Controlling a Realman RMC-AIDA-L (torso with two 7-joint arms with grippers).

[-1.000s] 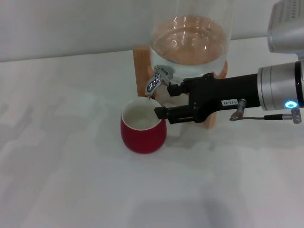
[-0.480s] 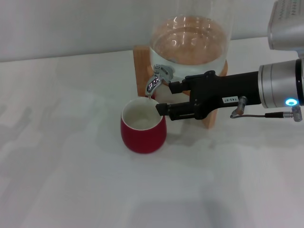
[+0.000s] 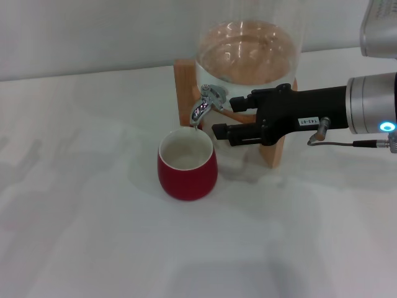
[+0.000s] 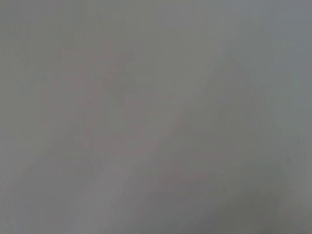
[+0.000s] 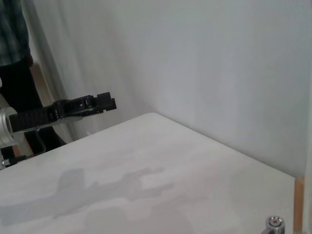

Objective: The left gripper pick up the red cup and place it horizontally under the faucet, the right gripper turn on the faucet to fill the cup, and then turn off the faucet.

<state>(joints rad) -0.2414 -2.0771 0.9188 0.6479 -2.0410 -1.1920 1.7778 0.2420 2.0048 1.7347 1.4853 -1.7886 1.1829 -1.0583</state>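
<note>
The red cup (image 3: pixel 187 166) stands upright on the white table, its cream inside facing up, directly below the spout of the chrome faucet (image 3: pixel 205 104). The faucet's top also shows in the right wrist view (image 5: pixel 274 224). My right gripper (image 3: pixel 224 117) is open just right of the faucet, its upper finger level with the lever and its lower finger above the cup's right rim; it touches neither. The left gripper (image 5: pixel 103 104) shows only far off in the right wrist view, raised over the table's far side. The left wrist view shows only blank grey.
The clear glass dispenser (image 3: pixel 248 49) holding water sits on a wooden stand (image 3: pixel 183 81) behind the cup. The white table (image 3: pixel 93 236) stretches left and forward. A person in a plaid shirt (image 5: pixel 12 29) stands beyond the table's far end.
My right gripper has drawn back to the right, from beside the cup's rim to beside the faucet. The cup has not moved.
</note>
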